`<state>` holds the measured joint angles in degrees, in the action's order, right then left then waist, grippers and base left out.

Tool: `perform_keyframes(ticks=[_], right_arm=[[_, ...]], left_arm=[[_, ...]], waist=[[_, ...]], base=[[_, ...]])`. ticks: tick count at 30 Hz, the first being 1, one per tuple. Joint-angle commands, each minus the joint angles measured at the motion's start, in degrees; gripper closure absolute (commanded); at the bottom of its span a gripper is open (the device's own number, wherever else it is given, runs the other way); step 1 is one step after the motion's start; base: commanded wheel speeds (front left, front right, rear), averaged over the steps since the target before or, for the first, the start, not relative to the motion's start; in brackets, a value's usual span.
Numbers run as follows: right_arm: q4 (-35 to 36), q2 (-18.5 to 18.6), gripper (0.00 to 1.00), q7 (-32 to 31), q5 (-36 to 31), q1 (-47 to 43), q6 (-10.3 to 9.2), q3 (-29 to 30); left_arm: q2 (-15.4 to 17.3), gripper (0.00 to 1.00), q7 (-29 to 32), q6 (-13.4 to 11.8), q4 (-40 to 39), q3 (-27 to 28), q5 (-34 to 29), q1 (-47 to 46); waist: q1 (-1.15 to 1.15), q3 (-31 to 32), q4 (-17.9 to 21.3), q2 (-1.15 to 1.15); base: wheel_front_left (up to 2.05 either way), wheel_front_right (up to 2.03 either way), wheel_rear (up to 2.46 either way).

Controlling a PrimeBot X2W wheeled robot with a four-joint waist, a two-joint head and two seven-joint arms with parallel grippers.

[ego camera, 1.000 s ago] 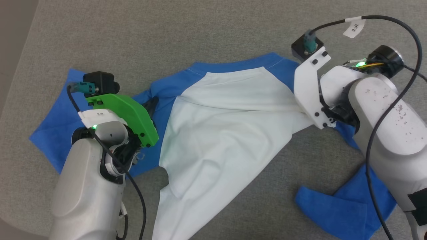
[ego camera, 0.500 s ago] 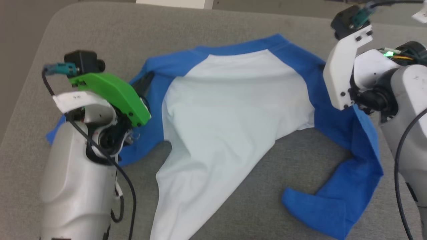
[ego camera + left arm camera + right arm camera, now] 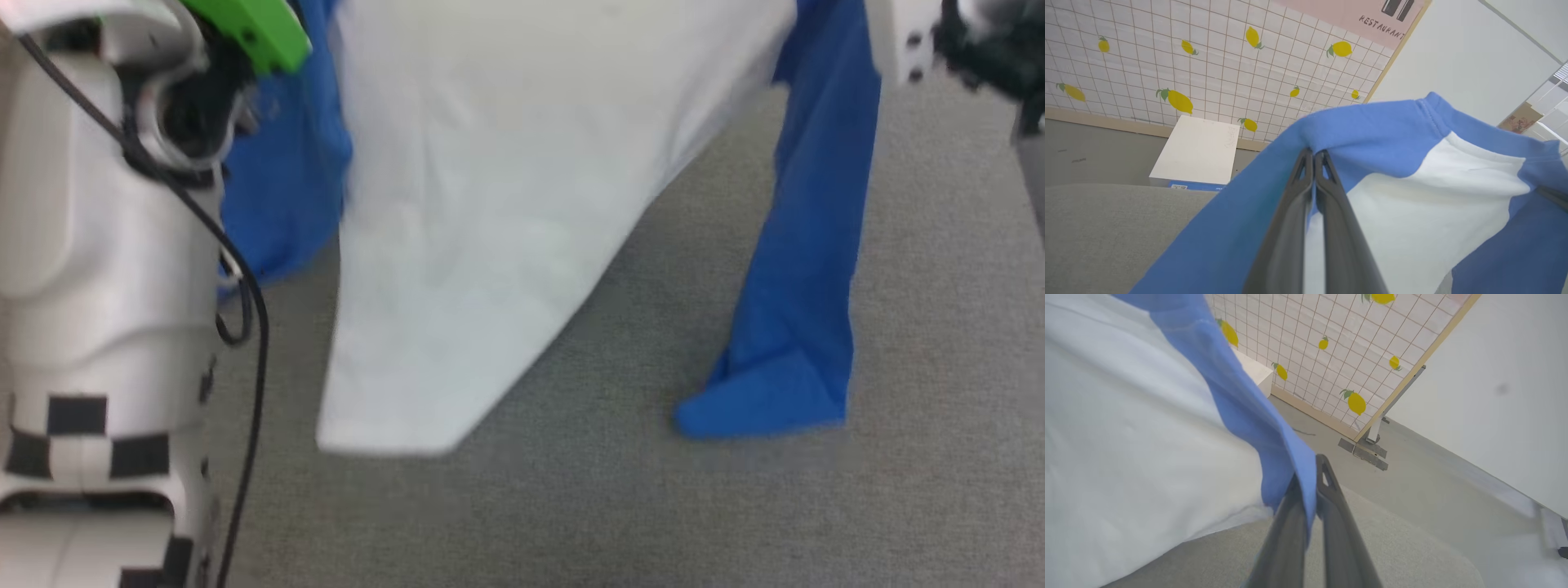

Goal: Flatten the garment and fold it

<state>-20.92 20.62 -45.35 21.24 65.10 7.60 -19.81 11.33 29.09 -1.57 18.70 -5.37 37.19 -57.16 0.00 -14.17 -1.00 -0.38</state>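
Two grippers are pressed together, each on blue cloth. In the left wrist view the left gripper [image 3: 1314,154] rises from the bottom middle. Its two dark fingers lie side by side, their tips pinching a blue fold of the garment [image 3: 1425,212] at the frame's centre, where the cloth puckers. From that pinch a blue band runs down to the lower left and across to the upper right. There a stitched blue edge borders the white body that spreads over the lower right.

In the right wrist view the right gripper [image 3: 1308,473] is closed too. A blue edge of the garment is caught between its fingers and drapes over the left one. The band climbs to the upper left, and the white body covers the left half of the frame.

The head view is blurred. The white body hangs from the top edge to a corner at the lower middle. At the right a blue sleeve [image 3: 816,245] drops to a folded end on the grey counter [image 3: 914,490]. The pale left forearm [image 3: 82,245] stands at the left edge, with a green bracket [image 3: 245,33] at the upper left and a black cable [image 3: 260,327] beside it.

Beyond the counter, in the left wrist view, a white box [image 3: 1196,149] stands before a tiled screen [image 3: 1167,53] printed with lemons.
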Motion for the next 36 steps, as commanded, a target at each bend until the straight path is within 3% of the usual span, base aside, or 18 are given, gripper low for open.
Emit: perform_keyframes(ticks=[1, 12, 18, 28, 36], right_arm=[[-1.4, -1.0, 1.0, 1.2, -0.2, 2.9, -0.11, 1.1], [-9.7, -6.6, 1.0, 14.9, -10.6, 26.6, -0.11, 3.5], [-14.8, -8.6, 1.0, 22.8, -14.1, 32.7, -0.11, 4.3], [-18.6, -6.7, 1.0, 26.6, -12.9, 30.8, -0.11, -0.8], [-17.9, -3.3, 1.0, 30.7, -6.6, 21.0, -0.11, -7.5]], left_arm=[[1.1, 1.0, -1.1, -0.3, 1.2, 0.0, -1.3, -3.3], [4.4, 1.0, -14.4, -2.6, 7.6, -1.0, -10.6, -27.3], [3.7, 1.0, -22.7, -2.1, 8.6, -0.4, -11.5, -32.3], [2.8, 1.0, -28.9, 1.6, 14.6, -0.1, -9.2, -29.9], [1.5, 1.0, -33.1, 6.4, 19.4, -0.6, -6.1, -20.4]], waist=[[0.0, -2.5, 1.8, 0.38], [0.0, -13.0, 5.4, 0.38], [0.0, -17.0, 5.9, 0.38], [0.0, -21.2, 3.8, 0.38], [0.0, -17.2, 1.3, 0.38]], base=[[0.0, 0.0, 0.0], [0.0, 0.0, 0.0], [0.0, 0.0, 0.0], [0.0, 0.0, 0.0], [0.0, 0.0, 0.0]])
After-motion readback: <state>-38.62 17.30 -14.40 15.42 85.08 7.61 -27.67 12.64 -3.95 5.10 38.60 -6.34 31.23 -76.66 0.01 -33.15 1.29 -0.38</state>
